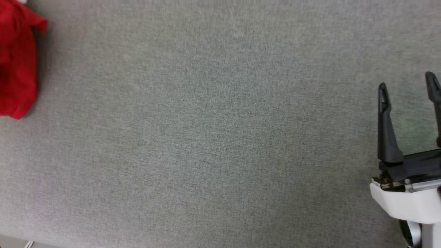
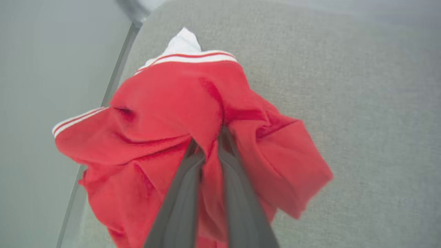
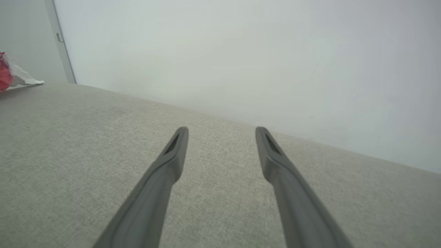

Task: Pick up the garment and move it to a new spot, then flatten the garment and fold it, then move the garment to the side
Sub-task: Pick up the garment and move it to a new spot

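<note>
The left wrist view gives up close what the head view barely catches: the left gripper (image 2: 209, 139) has its two long dark fingers nearly together, pinched on a fold of the red jersey garment (image 2: 162, 110), with cloth bunched around and between them. There the garment shows white-and-red striped trim along two hems and a white patch at its far end. It is crumpled right at the thin metal edge strip (image 2: 117, 75) of the grey woven cloth tabletop (image 2: 344, 103), and part of it reaches past that strip. Whether it lies on the cloth or is lifted clear cannot be told. In the head view only a red heap at the upper left corner appears, cut by the frame, casting a narrow shadow on its right side. The same view has the right gripper (image 1: 406, 82) at the lower right, well apart from the garment, its fingers spread wide and holding nothing, on a white wrist housing (image 1: 403, 201). Between the two lies a broad stretch of bare grey cloth. The right wrist view looks along those parted fingers, low over the tabletop, toward its far edge and a plain pale wall (image 3: 241, 51). At its far left shows a bit of the red garment with its white part.
</note>
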Motion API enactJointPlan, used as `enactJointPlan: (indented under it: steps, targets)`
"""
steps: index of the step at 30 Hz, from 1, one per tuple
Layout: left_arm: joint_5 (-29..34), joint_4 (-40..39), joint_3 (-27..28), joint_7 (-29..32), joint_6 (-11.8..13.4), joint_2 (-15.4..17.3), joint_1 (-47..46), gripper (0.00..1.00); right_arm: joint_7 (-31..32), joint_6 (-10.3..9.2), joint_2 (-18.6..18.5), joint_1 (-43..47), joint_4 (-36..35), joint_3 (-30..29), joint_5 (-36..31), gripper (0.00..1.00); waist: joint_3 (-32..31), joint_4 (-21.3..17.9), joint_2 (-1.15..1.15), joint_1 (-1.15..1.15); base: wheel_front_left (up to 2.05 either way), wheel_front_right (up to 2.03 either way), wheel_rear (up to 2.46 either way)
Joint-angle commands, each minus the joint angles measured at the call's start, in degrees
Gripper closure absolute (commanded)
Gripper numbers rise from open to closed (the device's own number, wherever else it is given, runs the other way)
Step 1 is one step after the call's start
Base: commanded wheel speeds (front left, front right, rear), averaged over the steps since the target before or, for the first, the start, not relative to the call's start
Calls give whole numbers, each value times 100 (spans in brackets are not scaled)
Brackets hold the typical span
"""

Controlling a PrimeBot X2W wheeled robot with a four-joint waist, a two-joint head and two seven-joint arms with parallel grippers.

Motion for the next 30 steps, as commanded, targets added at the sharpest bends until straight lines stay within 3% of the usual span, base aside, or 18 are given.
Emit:
enactJointPlan:
  steps: [1, 6, 12, 30]
  targets:
    - [20, -176, -57, -90, 0, 42, -103, 100, -12, -4, 42, -56, 36, 32, 50, 0, -223, -61, 0, 0, 0, 0, 0]
    - [132, -821, -362, -303, 1, 322, -455, 100, -12, -4, 153, -116, 200, 168, 109, 0, -559, -170, 0, 0, 0, 0, 0]
    - [269, -1605, -794, -327, 1, 367, -955, 100, -12, -4, 229, -135, 351, 234, 242, 0, -934, -383, 0, 0, 0, 0, 0]
    - [409, -3203, -1962, -65, 1, -592, -2062, 100, -12, -4, 243, 2, 642, 211, 959, 0, -1717, -1563, 0, 0, 0, 0, 0]
